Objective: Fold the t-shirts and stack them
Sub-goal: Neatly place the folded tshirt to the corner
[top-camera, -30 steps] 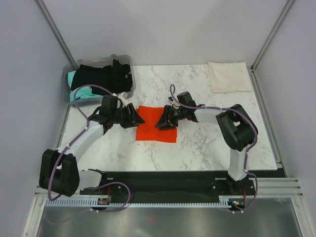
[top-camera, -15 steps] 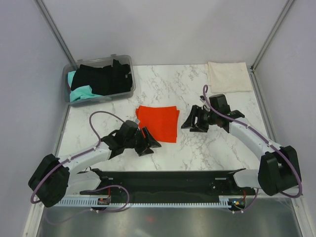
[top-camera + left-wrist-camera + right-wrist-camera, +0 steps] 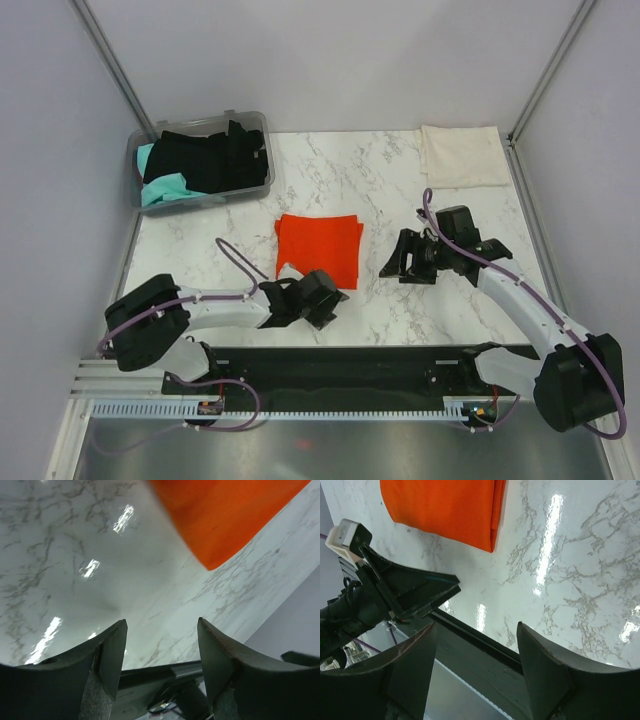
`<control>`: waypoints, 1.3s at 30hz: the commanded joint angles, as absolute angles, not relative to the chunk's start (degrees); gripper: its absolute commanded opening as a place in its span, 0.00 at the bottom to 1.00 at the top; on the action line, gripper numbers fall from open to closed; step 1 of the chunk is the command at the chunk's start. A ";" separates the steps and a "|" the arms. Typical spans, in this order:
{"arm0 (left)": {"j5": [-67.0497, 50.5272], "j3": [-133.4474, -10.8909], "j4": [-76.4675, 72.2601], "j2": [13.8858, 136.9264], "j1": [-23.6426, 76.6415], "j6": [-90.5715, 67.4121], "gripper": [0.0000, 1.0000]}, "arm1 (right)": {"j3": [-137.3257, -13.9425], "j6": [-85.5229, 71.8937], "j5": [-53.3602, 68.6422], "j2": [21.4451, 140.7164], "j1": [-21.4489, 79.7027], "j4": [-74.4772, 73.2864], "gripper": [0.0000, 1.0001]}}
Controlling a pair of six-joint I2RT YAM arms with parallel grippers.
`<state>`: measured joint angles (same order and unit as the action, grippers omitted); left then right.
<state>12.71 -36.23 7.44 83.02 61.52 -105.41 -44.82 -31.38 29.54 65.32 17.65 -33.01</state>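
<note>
Folded orange t-shirt [image 3: 320, 248] lies centre frame on the counter [image 3: 380, 165]; left tool [image 3: 325, 298] and right tool [image 3: 398, 262] both gape wide, empty.

No text, label, brand, number or sign can be read in any of the views. The only label-like item, a small white tag [image 3: 343, 534] on the dark hardware seen by the right wrist camera, is too small and blurred to show any print.
</note>
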 commanded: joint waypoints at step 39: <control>31.38 -43.95 12.57 100.91 60.12 -137.12 0.02 | -60.46 -24.18 32.17 82.87 13.10 -38.32 0.87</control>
<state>29.85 -47.33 3.14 100.86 61.36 -116.14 -57.76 -27.27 29.78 79.72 13.28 -39.46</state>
